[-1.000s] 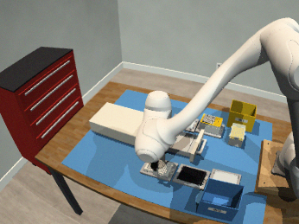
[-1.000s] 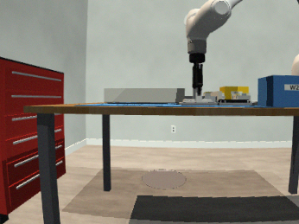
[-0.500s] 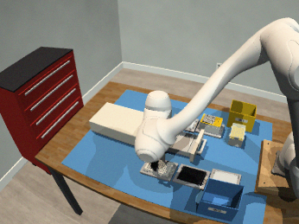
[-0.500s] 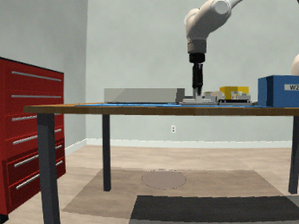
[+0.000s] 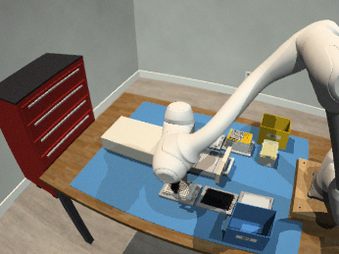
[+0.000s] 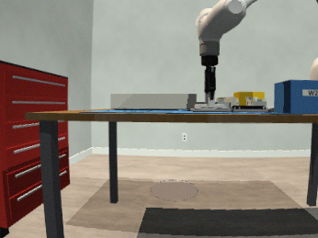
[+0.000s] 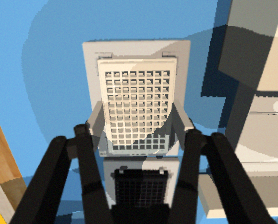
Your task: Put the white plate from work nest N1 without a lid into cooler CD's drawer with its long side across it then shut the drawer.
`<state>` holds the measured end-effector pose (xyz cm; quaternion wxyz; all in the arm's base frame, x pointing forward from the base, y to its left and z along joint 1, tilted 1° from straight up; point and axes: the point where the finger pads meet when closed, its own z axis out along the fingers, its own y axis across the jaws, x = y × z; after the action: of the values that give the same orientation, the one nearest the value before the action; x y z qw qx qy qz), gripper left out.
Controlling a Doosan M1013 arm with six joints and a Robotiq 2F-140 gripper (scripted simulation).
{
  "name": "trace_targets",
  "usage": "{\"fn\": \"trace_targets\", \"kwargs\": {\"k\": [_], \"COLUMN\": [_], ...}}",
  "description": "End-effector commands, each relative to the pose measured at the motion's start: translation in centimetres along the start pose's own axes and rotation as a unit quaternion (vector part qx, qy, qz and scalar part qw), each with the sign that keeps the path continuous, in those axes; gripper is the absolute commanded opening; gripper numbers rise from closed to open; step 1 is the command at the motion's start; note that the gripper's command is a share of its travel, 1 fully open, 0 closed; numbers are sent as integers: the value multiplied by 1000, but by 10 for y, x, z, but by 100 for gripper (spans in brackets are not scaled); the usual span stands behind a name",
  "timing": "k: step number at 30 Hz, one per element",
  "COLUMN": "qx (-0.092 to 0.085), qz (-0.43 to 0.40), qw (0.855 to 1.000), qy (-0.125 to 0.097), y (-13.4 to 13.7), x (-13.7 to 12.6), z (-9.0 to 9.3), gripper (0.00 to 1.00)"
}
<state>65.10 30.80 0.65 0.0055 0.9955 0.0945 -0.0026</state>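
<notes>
White plate (image 7: pixel 138 106) — between fingers — clamped | over nest (image 7: pixel 135 51)

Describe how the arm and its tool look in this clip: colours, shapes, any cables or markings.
The arm is glossy white, with thick rounded links and bulbous joints. It narrows to a dark wrist section above the tool, which is black, with two jointed, bar-like fingers ending in slim pads. No cables, labels or markings are visible on either.
</notes>
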Motion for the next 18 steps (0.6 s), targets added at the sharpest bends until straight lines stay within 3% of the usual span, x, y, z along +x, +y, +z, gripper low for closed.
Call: {"fn": "trace_targets", "kwargs": {"k": [1, 18], "qx": [0, 0], "qz": [0, 0], "qw": [1000, 1000], "qy": [0, 0], "y": [0, 0], "x": [0, 0], "z": [-1, -10], "gripper": [0, 0]}}
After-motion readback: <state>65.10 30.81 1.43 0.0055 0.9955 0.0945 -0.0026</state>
